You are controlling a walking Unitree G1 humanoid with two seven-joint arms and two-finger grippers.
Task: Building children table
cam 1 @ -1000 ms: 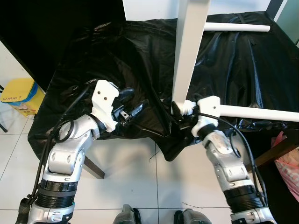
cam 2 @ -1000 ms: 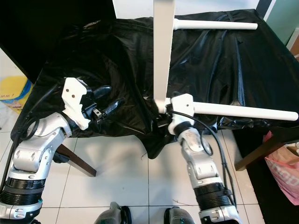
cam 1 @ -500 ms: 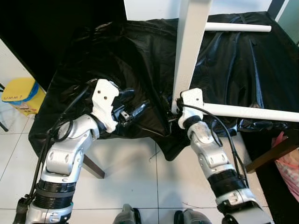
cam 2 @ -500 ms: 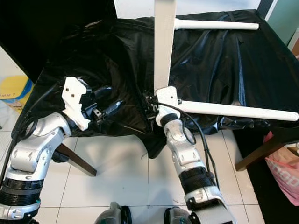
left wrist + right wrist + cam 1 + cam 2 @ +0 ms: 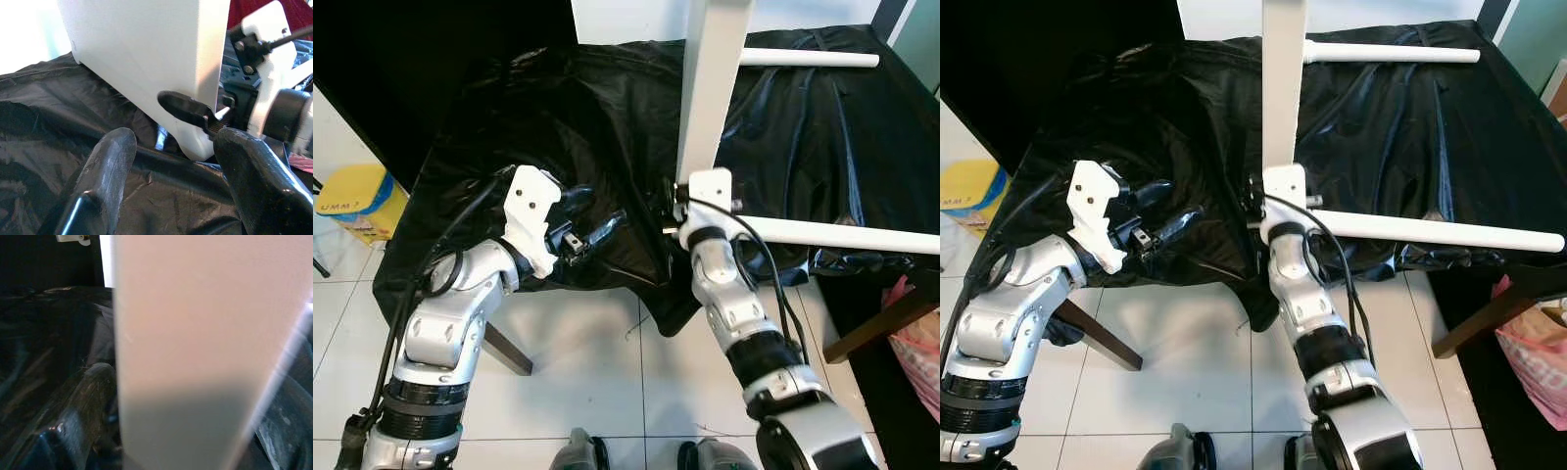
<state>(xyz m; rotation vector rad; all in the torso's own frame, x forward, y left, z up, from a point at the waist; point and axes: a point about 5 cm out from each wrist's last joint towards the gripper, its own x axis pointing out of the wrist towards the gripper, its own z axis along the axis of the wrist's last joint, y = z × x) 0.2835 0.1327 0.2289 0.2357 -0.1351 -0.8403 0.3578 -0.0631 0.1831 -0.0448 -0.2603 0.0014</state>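
White table panel (image 5: 713, 88) stands on edge on the black plastic sheet (image 5: 607, 108), rising toward 12 o'clock. The right gripper's open fingers straddle its lower end. White legs (image 5: 842, 235) lie at 3 and 1 o'clock. The left gripper (image 5: 592, 217), at 9 o'clock, hovers with fingers (image 5: 110, 161) spread, holding nothing.

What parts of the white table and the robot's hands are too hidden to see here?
- White board: its top is cut off by the upper edge of both eye views.
- Right gripper: in the eye views its own white wrist covers it; in the right wrist view the board stands between the jaws, blurred from closeness.
- Lower white leg: its far end runs off the eye view's right edge.
- Black sheet: it hides whatever lies beneath.
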